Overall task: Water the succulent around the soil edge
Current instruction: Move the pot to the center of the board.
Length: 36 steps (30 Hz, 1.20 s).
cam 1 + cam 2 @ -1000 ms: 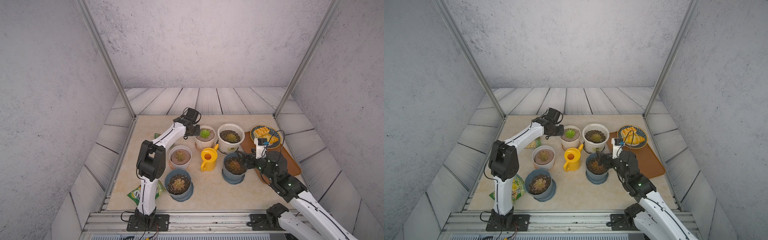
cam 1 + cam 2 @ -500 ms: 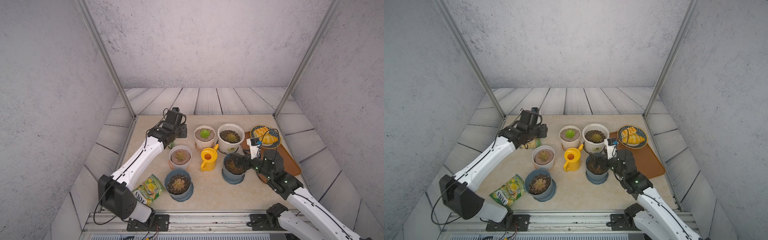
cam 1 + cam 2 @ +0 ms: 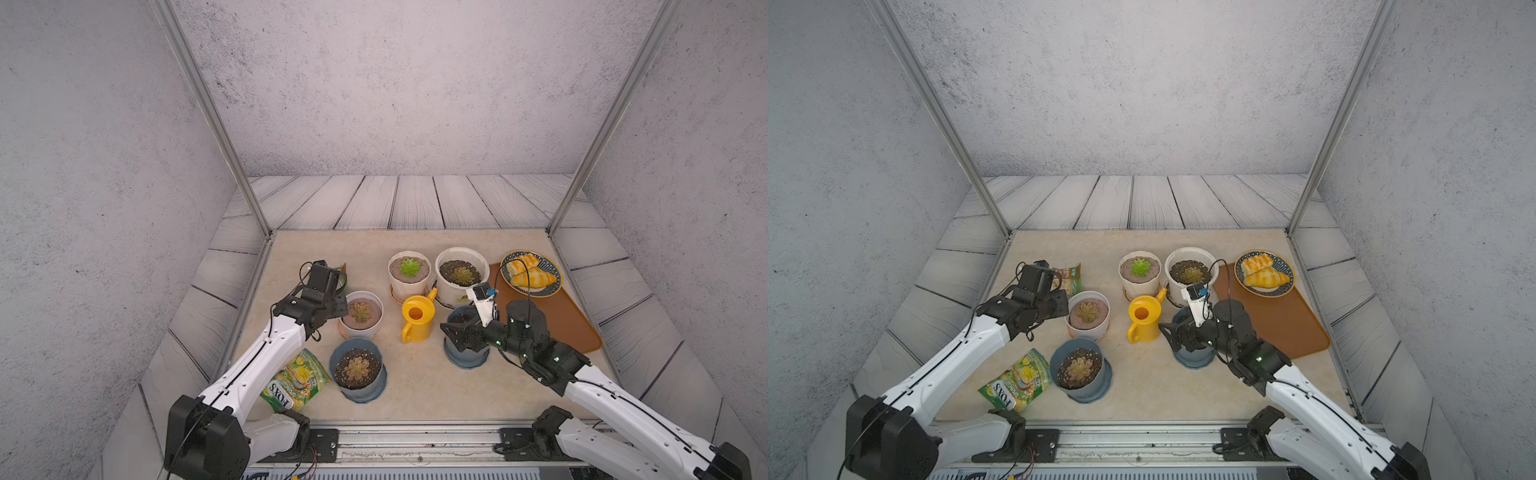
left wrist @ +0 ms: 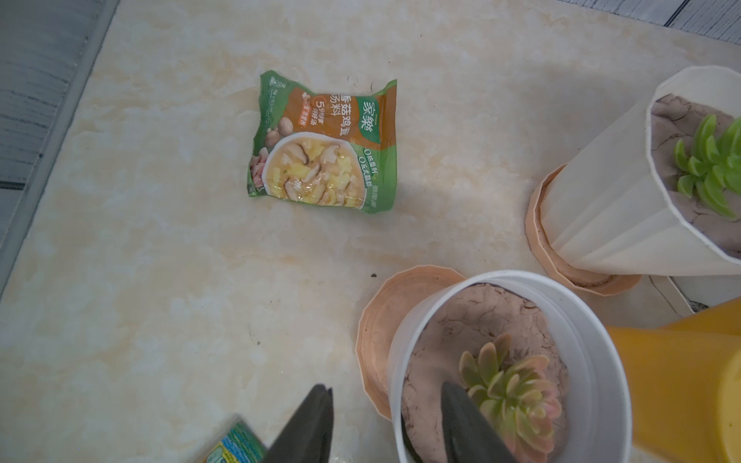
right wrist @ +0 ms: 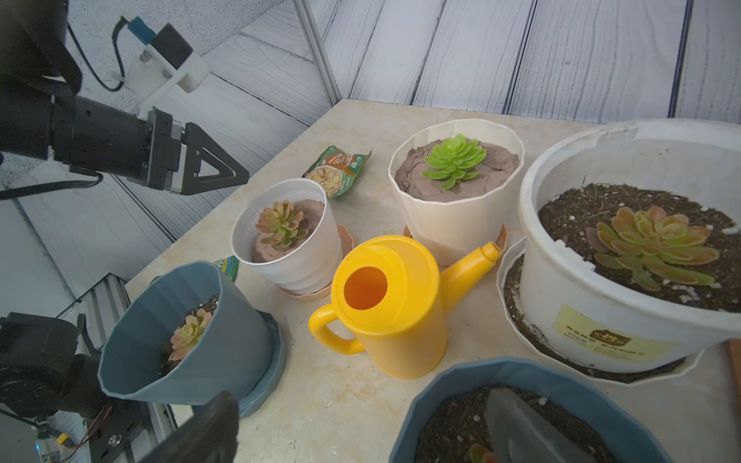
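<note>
Left end effector (image 4: 383,387) spread over white pot (image 4: 601,381) rim. Right end effector (image 5: 361,393) spread over blue pot (image 5: 521,368) rim; watering can (image 5: 401,312) stands clear.

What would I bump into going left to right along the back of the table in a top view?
You'd meet the soup packet → cream pot with the green succulent → big white pot → plate of pastries.

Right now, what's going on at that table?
Neither arm holds the yellow watering can; it stands upright on the table. The right pincer hangs open over the rim of the blue pot beside the can, pointing toward it. The left pincer is open and empty above the small white pot. Watering hasn't started.
</note>
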Each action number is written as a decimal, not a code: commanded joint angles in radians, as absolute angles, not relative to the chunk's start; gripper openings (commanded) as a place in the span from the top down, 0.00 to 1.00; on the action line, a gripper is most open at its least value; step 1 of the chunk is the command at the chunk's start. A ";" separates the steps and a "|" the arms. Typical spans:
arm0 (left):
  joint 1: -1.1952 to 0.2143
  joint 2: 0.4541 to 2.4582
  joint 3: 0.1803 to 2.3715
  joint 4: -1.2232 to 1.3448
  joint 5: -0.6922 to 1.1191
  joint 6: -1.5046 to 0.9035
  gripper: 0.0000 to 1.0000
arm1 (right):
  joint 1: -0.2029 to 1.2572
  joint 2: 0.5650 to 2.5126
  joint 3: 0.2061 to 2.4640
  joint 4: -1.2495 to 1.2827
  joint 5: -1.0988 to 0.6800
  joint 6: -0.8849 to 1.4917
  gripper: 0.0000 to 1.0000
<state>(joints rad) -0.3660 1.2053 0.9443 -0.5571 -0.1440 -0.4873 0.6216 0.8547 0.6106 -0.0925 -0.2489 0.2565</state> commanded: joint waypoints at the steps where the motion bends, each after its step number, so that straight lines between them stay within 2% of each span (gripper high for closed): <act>1: -0.357 1.232 0.931 -0.525 -0.137 -0.505 0.54 | 0.626 0.859 0.627 -0.072 -0.197 0.241 0.00; 10: -0.357 1.326 0.930 -0.518 -0.147 -0.496 0.66 | 0.627 0.827 0.615 -0.077 -0.134 0.242 0.00; 16: -0.357 1.358 0.914 -0.474 -0.104 -0.480 0.87 | 0.627 0.799 0.606 -0.078 -0.110 0.245 0.00; 20: -0.357 1.393 0.921 -0.468 -0.067 -0.480 0.96 | 0.627 0.788 0.600 -0.077 -0.075 0.245 0.00; 29: -0.359 1.412 0.944 -0.506 -0.129 -0.454 0.98 | 0.629 0.767 0.593 -0.077 -0.051 0.248 0.00; 36: -0.369 1.501 1.011 -0.492 -0.156 -0.457 0.98 | 0.627 0.758 0.586 -0.072 -0.028 0.252 0.00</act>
<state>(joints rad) -0.3630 1.4467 0.9974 -0.4488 -0.1211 -0.4706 0.6235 0.7795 0.5976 -0.0921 -0.0563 0.2527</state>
